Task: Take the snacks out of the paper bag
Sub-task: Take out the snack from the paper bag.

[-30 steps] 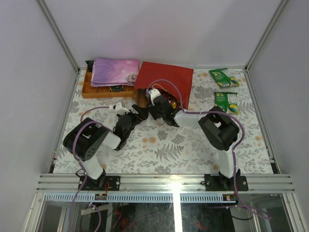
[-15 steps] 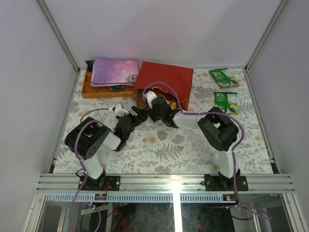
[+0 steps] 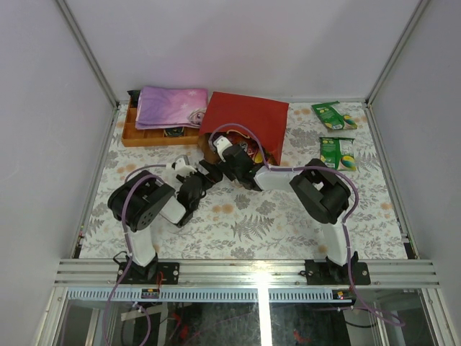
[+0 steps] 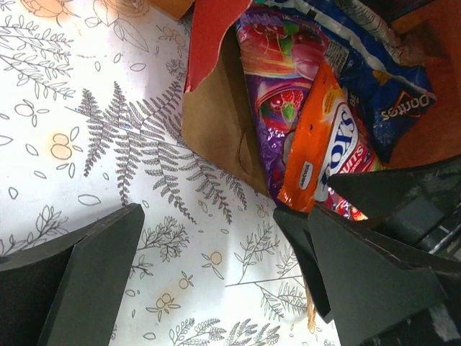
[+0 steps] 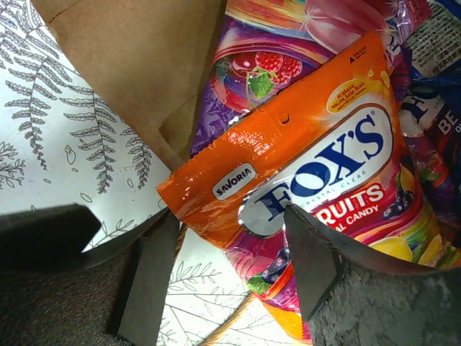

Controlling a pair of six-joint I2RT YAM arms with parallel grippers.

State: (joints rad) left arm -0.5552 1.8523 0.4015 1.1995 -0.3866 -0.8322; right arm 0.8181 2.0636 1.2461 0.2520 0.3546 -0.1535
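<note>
A lab: white walls [image 3: 238, 43] and aluminium frame [image 3: 245, 272].

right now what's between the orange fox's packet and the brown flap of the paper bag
A purple berry candy packet lies there, partly under the orange Fox's packet and against the brown flap of the paper bag; both wrist views show it.

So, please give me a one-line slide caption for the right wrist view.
Right end effector open around the corner of an orange candy packet at the mouth of the paper bag.
</note>
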